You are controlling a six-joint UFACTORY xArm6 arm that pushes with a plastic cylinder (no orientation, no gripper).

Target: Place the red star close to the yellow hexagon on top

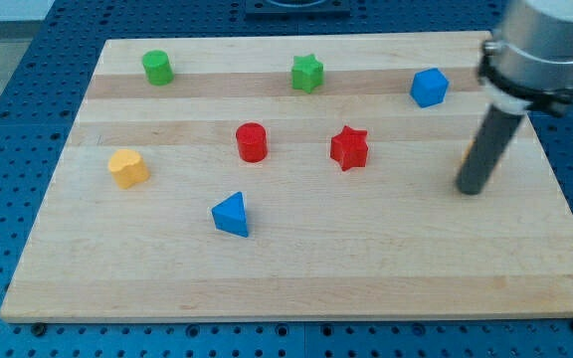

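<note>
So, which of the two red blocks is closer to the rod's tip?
The red star. It lies nearer the view's right, toward my tip, while the red cylinder sits farther to the view's left.

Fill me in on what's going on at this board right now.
My tip rests on the wooden board at the view's right, touching no block I can see. The red star sits to its left, apart from it. A sliver of orange-yellow shows behind the rod, possibly the yellow hexagon; I cannot tell. Six other blocks lie scattered further left.
</note>
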